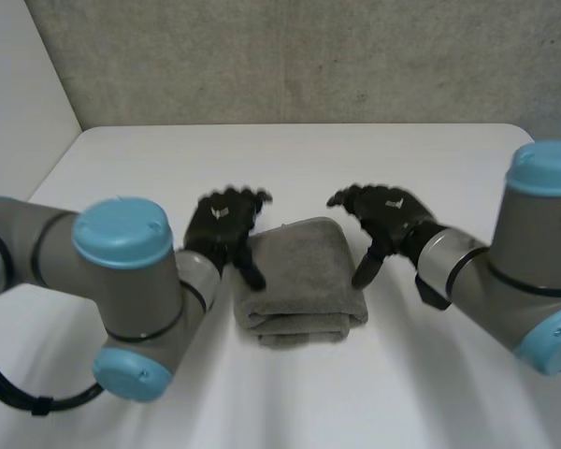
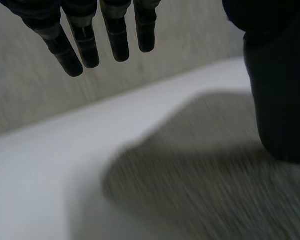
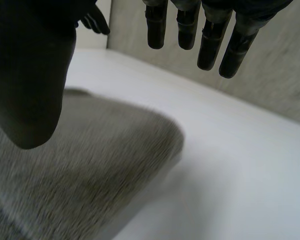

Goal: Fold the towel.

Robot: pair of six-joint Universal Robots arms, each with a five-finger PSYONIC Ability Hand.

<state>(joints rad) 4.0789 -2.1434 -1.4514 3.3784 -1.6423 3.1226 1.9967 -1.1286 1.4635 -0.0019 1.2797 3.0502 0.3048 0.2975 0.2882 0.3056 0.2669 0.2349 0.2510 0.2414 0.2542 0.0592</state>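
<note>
Two black hands flank the folded grey terry towel (image 1: pixel 299 281) mid-frame, left hand (image 1: pixel 226 224) and right hand (image 1: pixel 385 217); my wrist views add straight, empty fingers (image 2: pixel 117 35), thumbs over it.

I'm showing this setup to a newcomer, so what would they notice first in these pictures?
A grey towel, already folded into a thick bundle, lies in the middle of the white table. The black left hand and right hand flank it, one at each side edge, fingers open. Nearest the camera loom the arms' light-blue caps.
</note>
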